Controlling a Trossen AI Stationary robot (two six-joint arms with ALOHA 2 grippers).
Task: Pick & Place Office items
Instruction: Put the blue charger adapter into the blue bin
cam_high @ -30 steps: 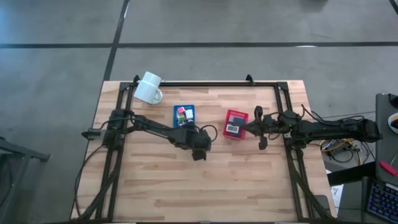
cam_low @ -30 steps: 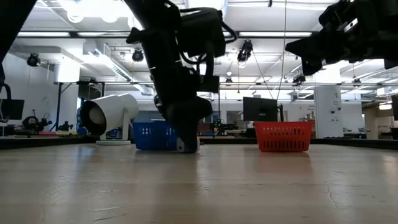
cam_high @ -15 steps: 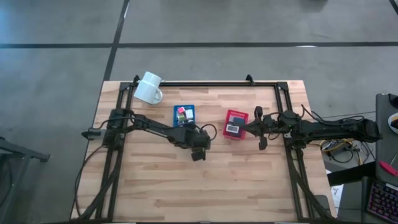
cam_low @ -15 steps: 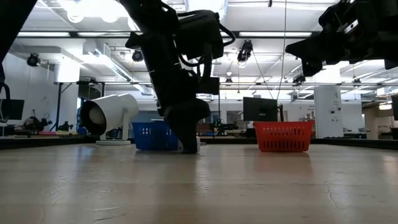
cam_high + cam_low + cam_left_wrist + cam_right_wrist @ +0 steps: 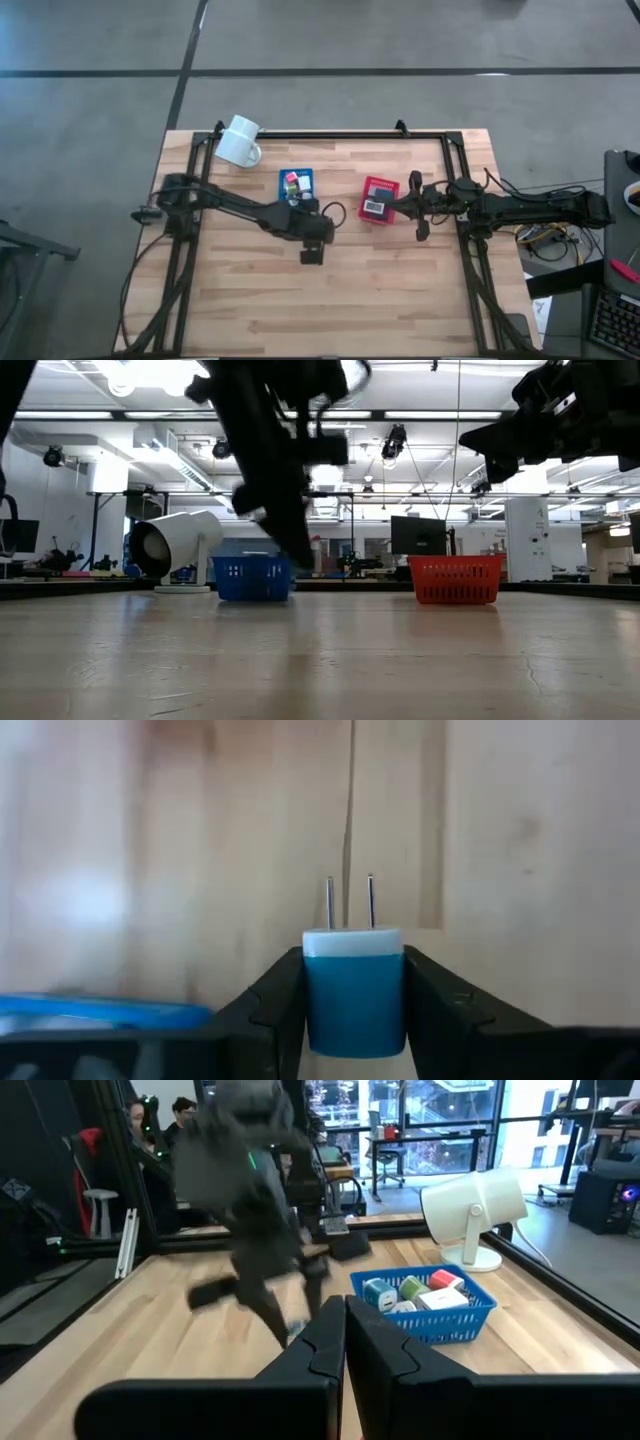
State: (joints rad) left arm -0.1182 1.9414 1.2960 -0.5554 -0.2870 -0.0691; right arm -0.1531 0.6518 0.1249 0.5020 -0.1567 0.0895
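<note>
Now the left gripper (image 5: 354,1010) has clamped onto a small blue-and-white charger plug (image 5: 354,988), prongs pointing forward, and lifted it off the wooden table (image 5: 400,290); a second ago it was down at the boards beside the blue basket (image 5: 296,181). Pick looks done, placing comes next, likely into a basket. Right gripper (image 5: 345,1342) clenched empty, parked by the red basket (image 5: 378,198).

no readable text, labels perhaps blurred
</note>
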